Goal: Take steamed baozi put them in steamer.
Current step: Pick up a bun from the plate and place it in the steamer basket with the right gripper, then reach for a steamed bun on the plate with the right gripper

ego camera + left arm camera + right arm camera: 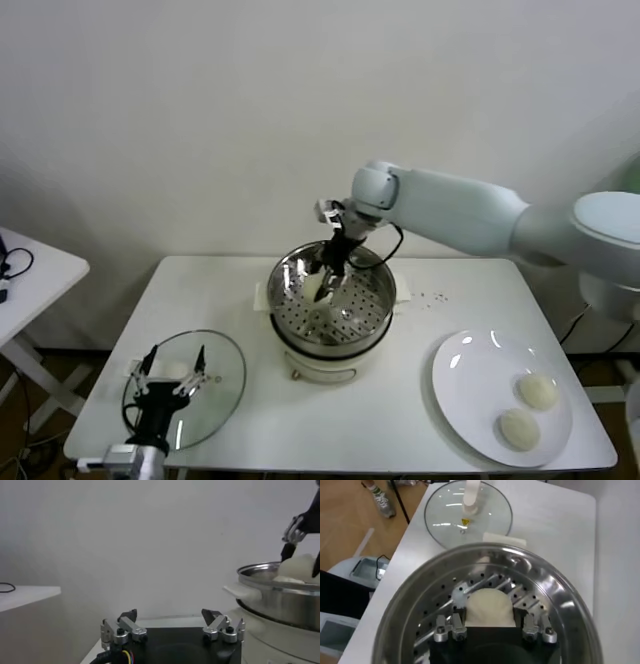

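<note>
My right gripper (325,275) reaches down into the shiny steel steamer (290,315), which sits on its white pot base at the table's middle. It is shut on one cream-white baozi (489,607), with a finger on each side of the bun. The bun hangs just above the perforated bottom of the steamer (555,595). Two more baozi (538,391) (519,429) lie on the white plate (470,375) at the front right. Low at the front left my left gripper (172,375) stays parked and open above the glass lid (215,385), holding nothing.
The glass lid (450,517), with its white knob, lies flat on the table left of the steamer. A second small white table (30,270) stands off to the far left. The wall is close behind the steamer.
</note>
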